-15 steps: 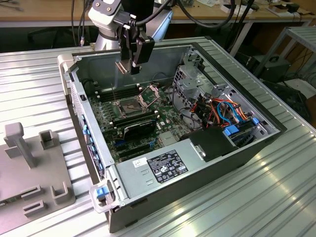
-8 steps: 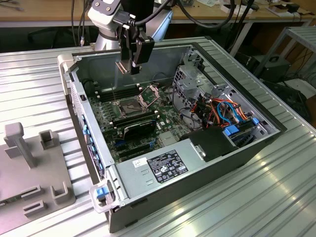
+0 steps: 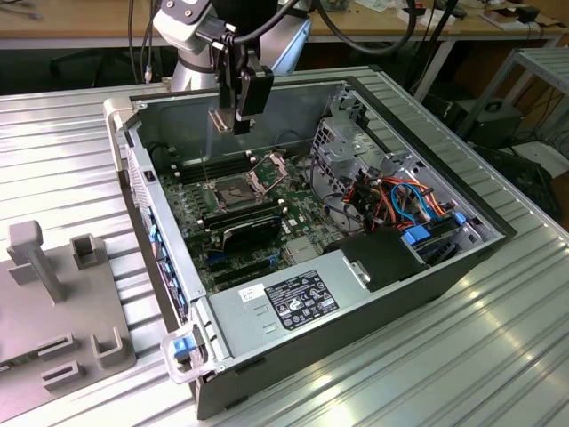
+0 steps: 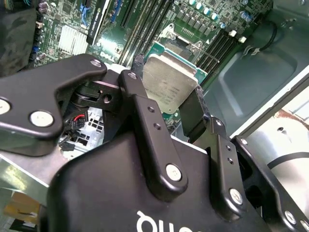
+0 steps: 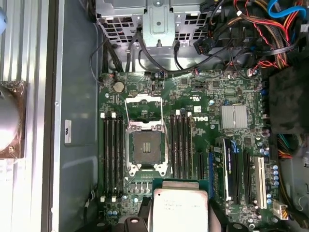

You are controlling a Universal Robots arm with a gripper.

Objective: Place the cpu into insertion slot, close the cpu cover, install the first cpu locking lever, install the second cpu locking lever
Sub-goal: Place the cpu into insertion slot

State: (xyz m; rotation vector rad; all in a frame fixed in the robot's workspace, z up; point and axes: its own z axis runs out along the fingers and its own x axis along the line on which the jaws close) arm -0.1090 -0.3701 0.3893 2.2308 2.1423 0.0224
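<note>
First wrist view: claw (image 5: 177,218) clamped on cpu (image 5: 178,208), apart from the slot (image 5: 147,147); a skewed descent could bend pins.

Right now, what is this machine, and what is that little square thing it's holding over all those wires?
It is a robot arm working inside an open grey metal computer case, which stands on a ribbed silver metal table. The exterior view comes from a camera off the arm. Both wrist views come from cameras riding on the arm, looking at the green circuit board. The arm's black gripper pinches a small flat square chip with a silvery metal top by its edges and holds it in the air above the board. The chip belongs in the square dark socket. That socket is bare, and its thin silvery metal frame plate is flipped open beside it.
</note>
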